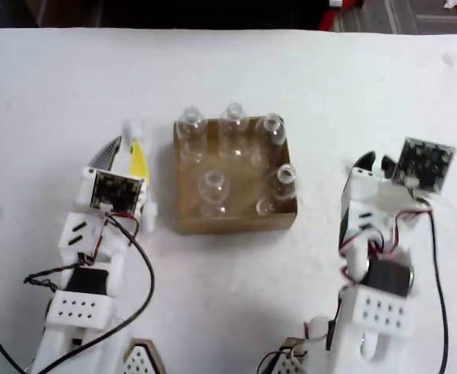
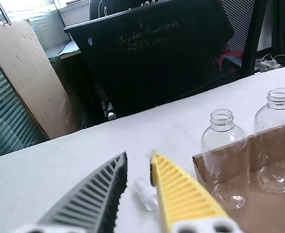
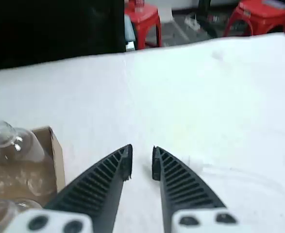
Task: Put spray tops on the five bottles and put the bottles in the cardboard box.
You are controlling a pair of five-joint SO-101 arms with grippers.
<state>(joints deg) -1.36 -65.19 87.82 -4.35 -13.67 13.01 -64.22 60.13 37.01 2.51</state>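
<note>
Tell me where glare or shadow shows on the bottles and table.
High view: the table is evenly bright, shadows faint. Right wrist view: a strong glint on one bottle. Left wrist view: daylight from the window behind, only faint sheen on the bottles.

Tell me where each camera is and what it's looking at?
High view: above the table, looking down at the cardboard box of bottles; left arm and right arm show.
Left wrist view: on the left arm, looking past its grey-and-yellow tool at two bottles in the box.
Right wrist view: on the right arm, looking past its black tool across the table.
Shared: both wrist views catch the cardboard box.
</note>
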